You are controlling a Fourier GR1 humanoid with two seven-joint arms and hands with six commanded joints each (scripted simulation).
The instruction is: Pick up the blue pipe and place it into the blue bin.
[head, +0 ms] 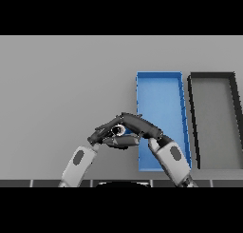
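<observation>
two arms come up from the lower edge, each a rounded white-grey forearm shell with a dark oval inset on its upper face (like a small window or pad). each shell narrows to a dark wrist collar. the left hand (102, 134) and the right hand (142, 125) are dark charcoal, nearly black, with slim segmented fingers and a thumb. the right forearm looks about as thick and pale as the left. no cables, screws or printed markings can be made out.
</observation>
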